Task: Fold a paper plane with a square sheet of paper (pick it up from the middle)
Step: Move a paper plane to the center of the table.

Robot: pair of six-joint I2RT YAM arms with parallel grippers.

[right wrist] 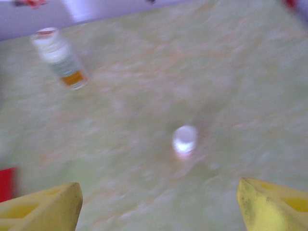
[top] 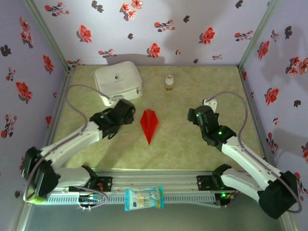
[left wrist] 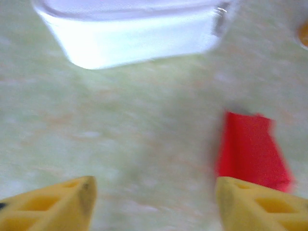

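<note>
Bright red paper plane (top: 149, 124) lying flat on the surface (top: 187, 147), narrow creased dart, left gripper (left wrist: 154, 188) and right gripper (right wrist: 159, 188) both gaping empty.

Pale green table (top: 183, 144): red paper plane (top: 149, 124) centre, white zip case (top: 118, 83) far left, small bottle (top: 169, 83) far middle.
</note>
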